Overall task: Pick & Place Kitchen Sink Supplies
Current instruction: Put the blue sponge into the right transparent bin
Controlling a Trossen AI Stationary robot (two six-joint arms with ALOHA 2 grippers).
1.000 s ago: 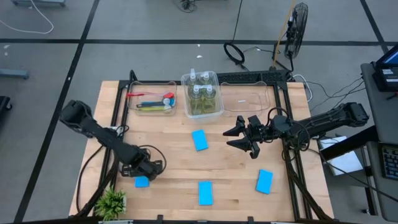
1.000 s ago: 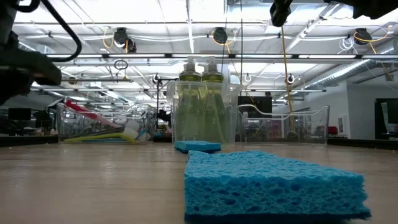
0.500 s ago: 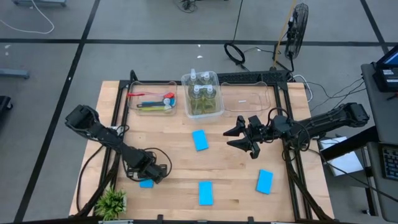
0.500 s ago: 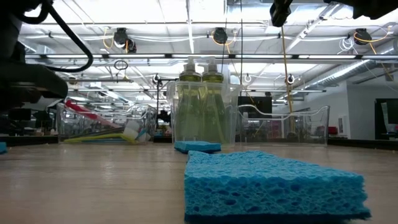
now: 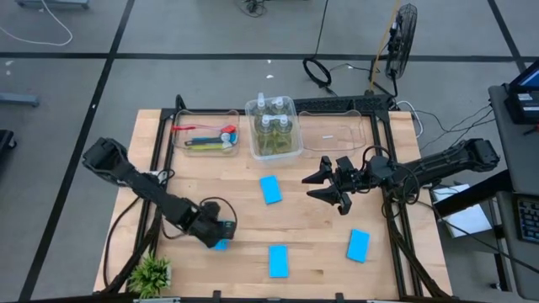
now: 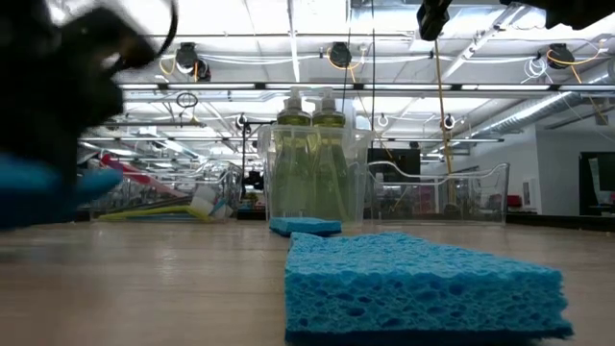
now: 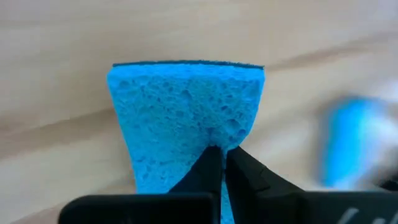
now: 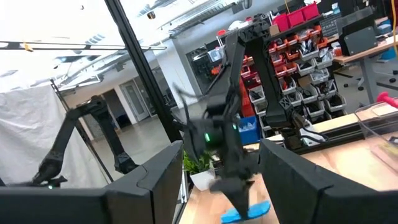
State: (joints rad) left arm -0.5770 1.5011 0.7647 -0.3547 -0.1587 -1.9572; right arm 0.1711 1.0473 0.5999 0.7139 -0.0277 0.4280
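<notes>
My left gripper [image 7: 222, 154] is shut on a flat blue sponge [image 7: 186, 106] near the table's front left [image 5: 221, 244]; in the low view the sponge [image 6: 38, 187] shows blurred above the tabletop. Three more blue sponges lie flat on the wood: one mid-table [image 5: 270, 189], one at the front [image 5: 278, 260], one front right [image 5: 358, 245]. Bottles of yellow-green liquid [image 5: 274, 130] stand in a clear bin, and brushes [image 5: 205, 135] lie in another. My right gripper [image 5: 310, 188] hangs open above mid-table, its fingers [image 8: 155, 177] spread on nothing. My left gripper pinches the sponge's near end [image 7: 214, 140] between its two fingers, which slant down at it. The sponge narrows toward the fingertips, squeezed in there, and its broad face [image 7: 186, 99] spreads out beyond them. It sits tilted, raised off the wood in the low view.
Three clear bins line the far edge: the brush bin [image 5: 181, 145], the bottle bin [image 5: 295, 105] and an empty one [image 5: 333, 135]. A small green plant [image 5: 152, 273] stands at the front left corner. Bare wood lies between the sponges.
My left gripper has shut on the front-left sponge, rolled and tipped its wrist, and carried the sponge toward the table's right, raising it off the wood. My right arm has kept still.
</notes>
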